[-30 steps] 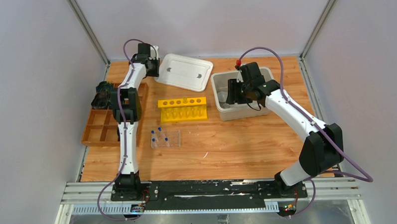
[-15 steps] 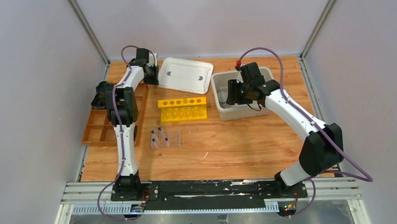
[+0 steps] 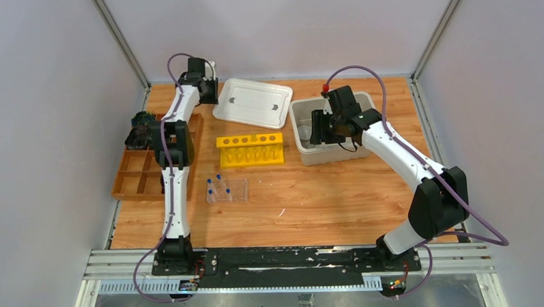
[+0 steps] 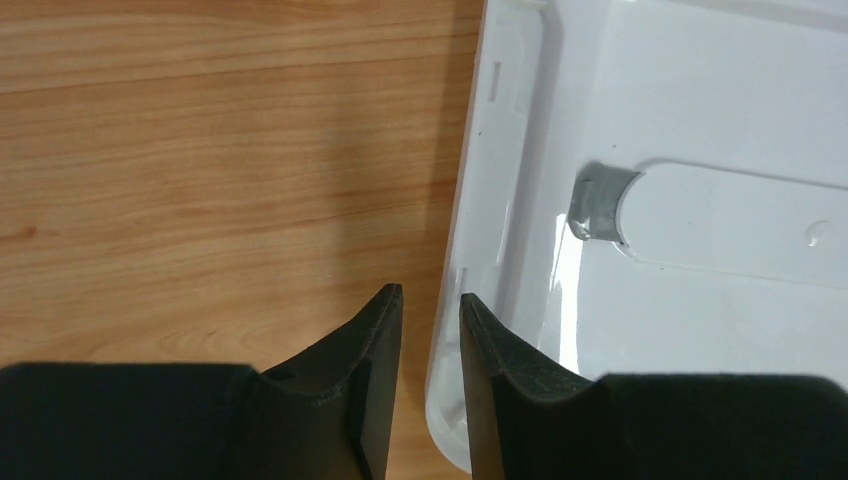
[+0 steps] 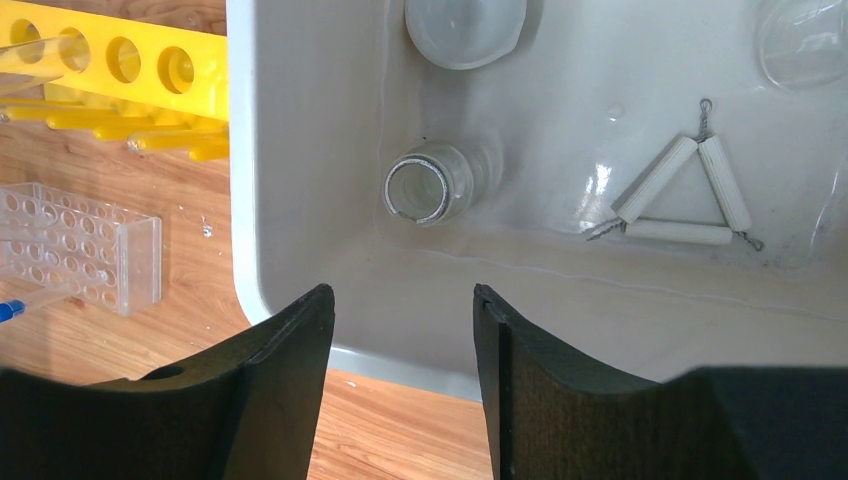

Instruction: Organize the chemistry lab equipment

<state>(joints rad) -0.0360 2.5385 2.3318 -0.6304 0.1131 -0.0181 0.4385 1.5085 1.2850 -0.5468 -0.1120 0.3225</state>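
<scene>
One clear rack (image 3: pixel 235 189) | axis left-right | left end effector (image 4: pixel 430 296) open at lid's edge

**Legible markings: none**

No text, label, brand, number or sign can be read in any view. The yellow rack (image 3: pixel 250 149), the white lid (image 3: pixel 254 103) behind it, the white bin (image 3: pixel 324 156) to its right and the clear plastic rack (image 3: pixel 228 190) in front of it carry no marking that can be made out.
</scene>
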